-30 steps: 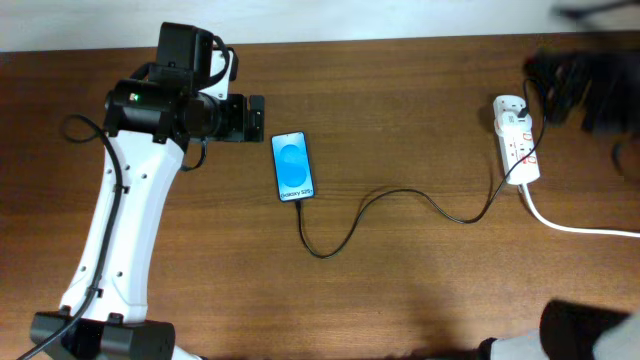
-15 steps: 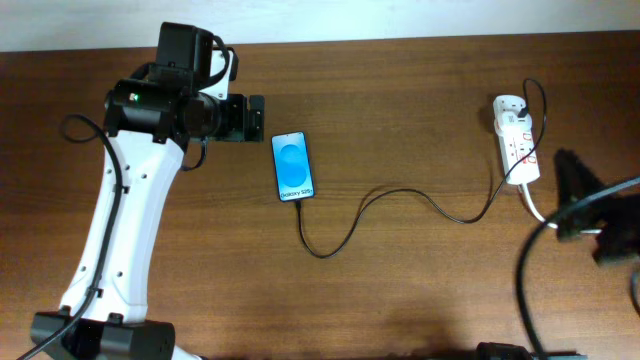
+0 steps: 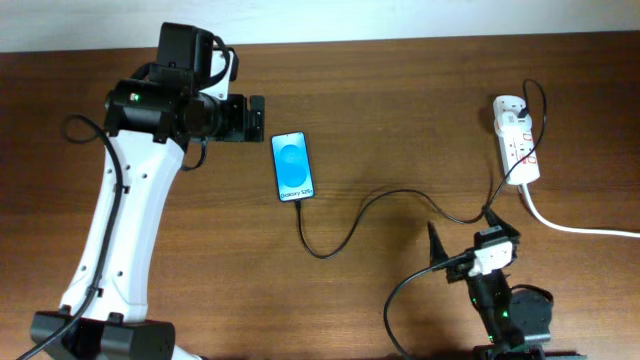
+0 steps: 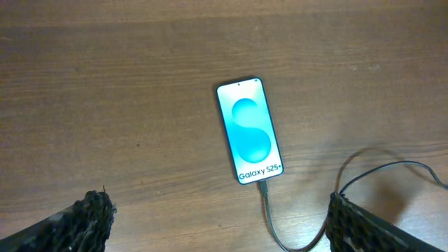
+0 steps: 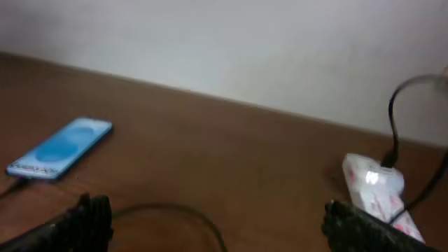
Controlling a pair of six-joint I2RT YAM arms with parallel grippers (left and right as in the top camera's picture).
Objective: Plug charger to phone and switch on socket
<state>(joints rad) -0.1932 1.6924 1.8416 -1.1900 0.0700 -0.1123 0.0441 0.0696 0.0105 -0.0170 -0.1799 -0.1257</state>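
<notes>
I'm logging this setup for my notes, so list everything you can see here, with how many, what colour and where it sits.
phone: one, black frame with blue screen, face up, left of the table's centre.
charger: one, thin black cable, running from the phone's bottom end across to the socket.
socket: one, white with red marks, at the table's far right.
white cord: one, thick, leading from the socket off the right edge.
table: one, dark brown wood.
wall: pale, behind the table.
left arm: one, white and black, left side.
right arm: one, black, bottom right.
left end effector: black, open, beside the phone.
right end effector: black, open, empty.
</notes>
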